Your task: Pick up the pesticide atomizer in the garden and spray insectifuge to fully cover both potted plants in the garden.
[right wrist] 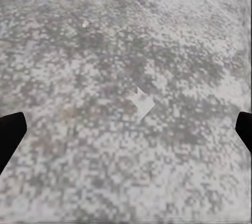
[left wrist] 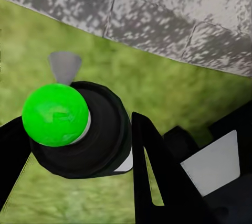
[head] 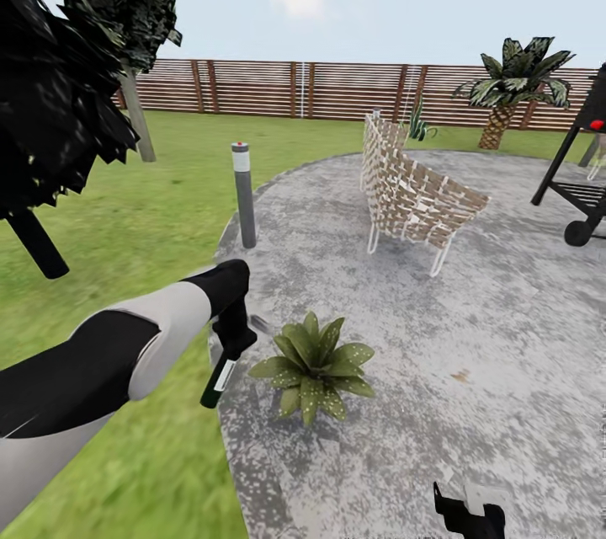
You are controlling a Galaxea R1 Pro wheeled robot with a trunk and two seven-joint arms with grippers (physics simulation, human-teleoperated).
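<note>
Head view: left gripper [head: 231,344] grips pesticide atomizer [head: 220,377] beside potted plant [head: 316,365].

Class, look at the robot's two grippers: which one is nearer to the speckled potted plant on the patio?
Left. The left gripper, holding the pesticide atomizer, sits just beside the potted plant; the right gripper hangs farther off, over bare patio.

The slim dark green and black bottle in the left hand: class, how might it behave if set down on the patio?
The slim dark green and black bottle, tall and narrow, probably tips easily. Its round body would likely roll. It looks rigid.
</note>
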